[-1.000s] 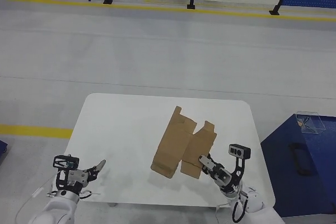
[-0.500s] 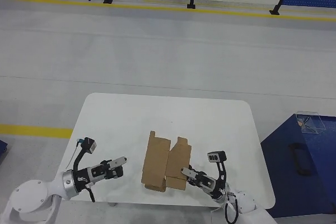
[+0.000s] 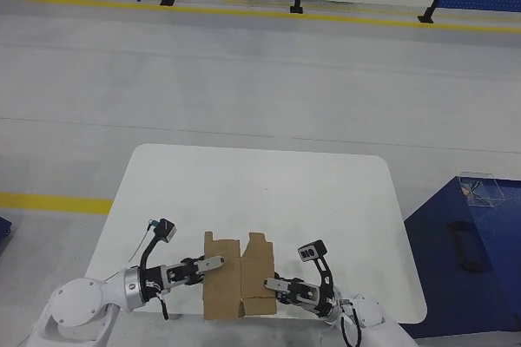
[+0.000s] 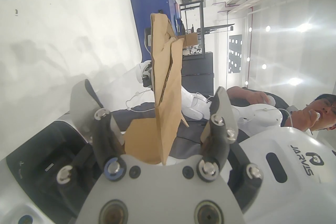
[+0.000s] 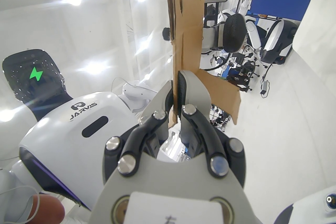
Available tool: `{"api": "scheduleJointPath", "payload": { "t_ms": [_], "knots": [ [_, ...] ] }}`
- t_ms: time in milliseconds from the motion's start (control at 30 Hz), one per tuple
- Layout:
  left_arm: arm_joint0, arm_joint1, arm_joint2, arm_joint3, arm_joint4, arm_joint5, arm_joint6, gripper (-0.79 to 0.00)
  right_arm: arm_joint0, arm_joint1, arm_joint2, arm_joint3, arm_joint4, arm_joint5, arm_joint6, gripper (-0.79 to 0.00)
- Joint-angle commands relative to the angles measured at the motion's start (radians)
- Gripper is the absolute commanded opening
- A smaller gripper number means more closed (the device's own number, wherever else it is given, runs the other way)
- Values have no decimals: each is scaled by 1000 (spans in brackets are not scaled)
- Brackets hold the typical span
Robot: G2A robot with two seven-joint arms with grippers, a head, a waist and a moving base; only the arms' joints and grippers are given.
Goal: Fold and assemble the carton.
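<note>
**Carton drawn to the near edge as the left arm comes in**

Since a second ago the flattened brown carton (image 3: 234,279) has travelled from the right-middle of the white desk (image 3: 243,178) to its near edge. It has turned until its long sides run straight away from the robot. The left arm has swung in from the desk's near left corner to the carton's left side.

The right fingers (image 3: 275,285) are clamped on the carton's near right flap. In the right wrist view these fingers (image 5: 193,89) pinch the cardboard edge from both sides, and the rest of the carton (image 5: 189,33) stands beyond them.

The left fingers (image 3: 213,260) are spread wide. In the left wrist view the carton (image 4: 168,104) runs edge-on between those fingers (image 4: 220,109), gripped by neither. Whether a flap brushes either one cannot be told. The carton's faces are plain brown cardboard.
</note>
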Motion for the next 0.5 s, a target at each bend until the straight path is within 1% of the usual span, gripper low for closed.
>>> {"api": "scheduleJointPath", "payload": {
  "t_ms": [0,133,167,200,467],
  "knots": [
    [1,3,-2,0,-8,1,-9,-785,0,0,6,0,7,6,6,-785],
    [2,6,-8,-1,-26,-5,-29,-785,-5,-1,11,-2,10,15,15,-785],
    [2,6,-8,-1,-26,-5,-29,-785,-5,-1,11,-2,5,18,18,-425],
    [2,6,-8,-1,-26,-5,-29,-785,-4,0,12,2,-12,24,19,0],
    [2,6,-8,-1,-26,-5,-29,-785,-4,0,12,2,-12,24,19,0]
  ]
}}
